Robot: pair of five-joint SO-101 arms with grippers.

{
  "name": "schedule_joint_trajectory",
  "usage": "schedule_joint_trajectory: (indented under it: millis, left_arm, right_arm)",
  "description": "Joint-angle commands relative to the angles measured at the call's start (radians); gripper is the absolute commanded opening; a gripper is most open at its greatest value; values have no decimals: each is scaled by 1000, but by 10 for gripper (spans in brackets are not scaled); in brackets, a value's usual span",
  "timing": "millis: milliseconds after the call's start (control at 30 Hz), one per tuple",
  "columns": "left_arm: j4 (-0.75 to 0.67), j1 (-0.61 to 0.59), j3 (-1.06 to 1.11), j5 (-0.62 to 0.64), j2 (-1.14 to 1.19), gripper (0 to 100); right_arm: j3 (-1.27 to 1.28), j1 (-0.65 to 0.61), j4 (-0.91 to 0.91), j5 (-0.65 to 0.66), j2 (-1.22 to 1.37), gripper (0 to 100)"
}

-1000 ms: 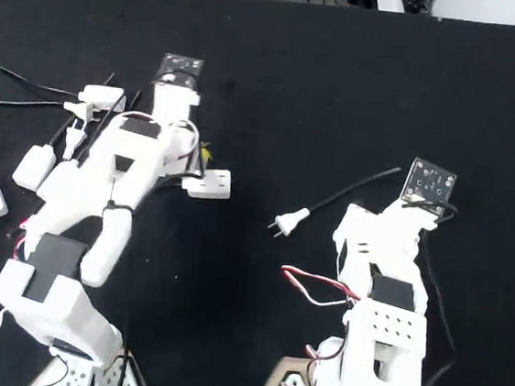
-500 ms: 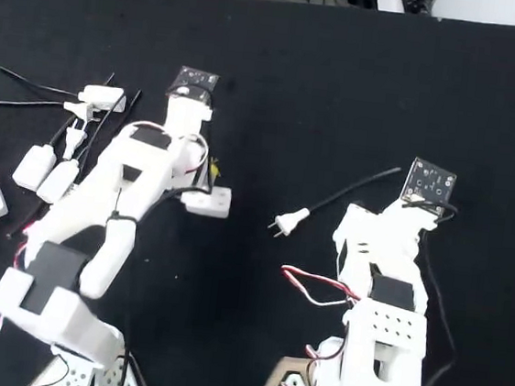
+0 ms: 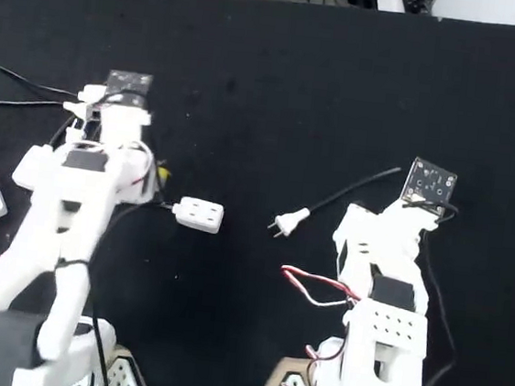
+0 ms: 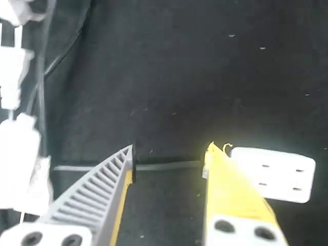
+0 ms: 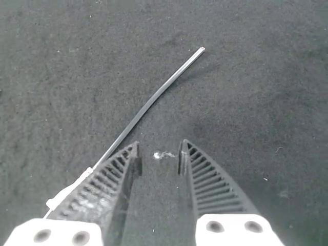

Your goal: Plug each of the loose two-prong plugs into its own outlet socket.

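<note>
Our left gripper (image 4: 169, 154) and right gripper (image 5: 159, 154) hold fingers spread, empty; closing left could snag the cable (image 4: 164, 165) and drag the outlet block (image 4: 277, 174)

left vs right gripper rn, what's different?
The left gripper gapes wider than the right gripper. Left has one yellow finger; right's are both grey. A black cord crosses between left's fingertips, near the outlet block; the plug cord passes beside right's. Both are open and empty.
</note>
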Motion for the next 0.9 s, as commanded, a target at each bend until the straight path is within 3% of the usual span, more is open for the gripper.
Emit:
schedule_joint_trajectory:
  millis: [0, 167, 333, 567, 700, 867]
  left_arm:
    - [-44, -58, 81, -43, -75, 224]
    - [-198, -131, 174, -18, -31, 224]
    - [-196, -139, 174, 101, 51, 224]
    - [-195, -240, 176, 115, 101, 223]
    - [-115, -315, 139, 189, 52, 223]
    - [-115, -331, 185, 212, -43, 223]
  right_arm:
    - [-73, 15, -25, -6, -27, 121]
    - [-73, 15, -23, -6, -27, 123]
    - [-77, -35, -18, 11, -19, 123]
    - [-130, -87, 48, 137, -19, 123]
    - [-245, -86, 181, 141, -18, 123]
    - [-329, -97, 230, 143, 90, 123]
